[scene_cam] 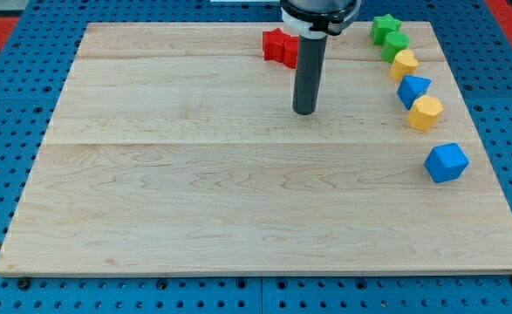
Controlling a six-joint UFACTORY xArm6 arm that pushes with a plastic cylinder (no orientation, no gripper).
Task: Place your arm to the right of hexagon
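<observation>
My tip [304, 111] rests on the wooden board [194, 201] a little above its middle, right of centre. The yellow hexagon [426, 113] lies near the view's right edge, well to the right of my tip at about the same height. Above it in a curved line lie a blue triangular block [412, 89], a yellow rounded block [403, 64], a green block [395, 44] and a green star [383, 27]. A blue cube [447, 162] lies below the hexagon. Two red blocks [280, 45] sit at the view's top, left of the rod and partly behind it.
The board lies on a blue pegboard table [11, 87]. The arm's dark mount [319, 13] hangs over the board's top edge.
</observation>
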